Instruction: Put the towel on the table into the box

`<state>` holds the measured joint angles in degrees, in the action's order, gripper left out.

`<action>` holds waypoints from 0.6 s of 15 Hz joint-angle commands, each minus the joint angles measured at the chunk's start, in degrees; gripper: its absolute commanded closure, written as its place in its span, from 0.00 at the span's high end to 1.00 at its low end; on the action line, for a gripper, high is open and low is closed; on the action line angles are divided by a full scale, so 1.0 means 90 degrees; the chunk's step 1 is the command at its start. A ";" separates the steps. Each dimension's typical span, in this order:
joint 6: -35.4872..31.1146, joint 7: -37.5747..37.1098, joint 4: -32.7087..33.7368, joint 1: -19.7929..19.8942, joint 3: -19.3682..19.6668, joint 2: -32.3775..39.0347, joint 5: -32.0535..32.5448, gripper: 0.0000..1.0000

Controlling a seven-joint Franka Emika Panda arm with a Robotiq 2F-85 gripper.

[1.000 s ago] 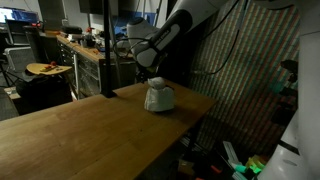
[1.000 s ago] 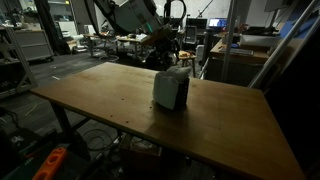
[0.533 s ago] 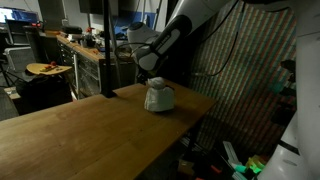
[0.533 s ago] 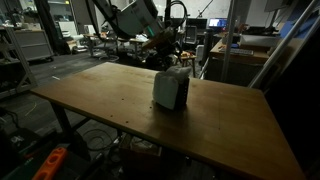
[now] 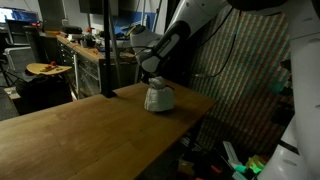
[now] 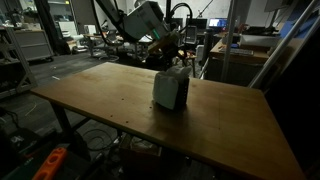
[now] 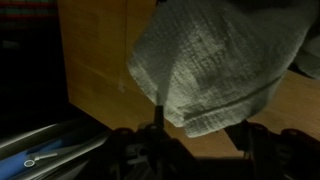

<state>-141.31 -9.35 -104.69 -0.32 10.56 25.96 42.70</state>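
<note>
- Pincer point(image 5: 151, 74) in an exterior view: it hangs on the white arm just above the light grey-white woven towel point(image 5: 158, 97). The pincer is close over the cloth's top, and contact cannot be judged from this angle.
- Same view: the towel sits as an upright bundle on the light brown wooden surface point(image 5: 80, 130), near its far edge. The small black box does not show apart from the cloth here.
- In an exterior view from the opposite side, the pincer point(image 6: 166, 58) is again directly over the towel point(image 6: 172, 88). The towel is draped into a blocky, box-like form on the surface point(image 6: 110, 95). Judgement: the cloth covers the box rather than lying inside it.
- Wrist view: the pincer point(image 7: 192, 142) shows as dark fingers at the bottom of the picture. The jaws stand apart with nothing clamped between them, as far as the dim picture allows.
- Wrist view: the towel point(image 7: 215, 65) fills the upper middle, and one loose corner hangs towards the gap between the fingers. Bare surface point(image 7: 95, 60) lies beside it.
- Governing relation: the towel lies straight ahead of the pincer along its approach line, with its hanging corner the nearest part.
</note>
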 commanded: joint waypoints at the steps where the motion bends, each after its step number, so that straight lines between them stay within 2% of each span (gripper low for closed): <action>1: -0.0165 -0.0148 0.0208 0.0039 0.0116 0.0157 0.0223 0.28; 3: -0.0172 -0.0150 0.0192 0.0050 0.0123 0.0173 0.0201 0.11; 4: -0.0174 -0.0164 0.0176 0.0047 0.0122 0.0172 0.0183 0.07; 7: -0.0170 -0.0214 0.0114 0.0032 0.0110 0.0116 0.0141 0.00; 8: -0.0161 -0.0233 0.0070 0.0029 0.0102 0.0062 0.0121 0.05; 9: -0.0148 -0.0267 0.0024 0.0023 0.0099 0.0006 0.0104 0.05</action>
<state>-141.97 -10.23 -104.29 0.07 11.25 27.00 42.85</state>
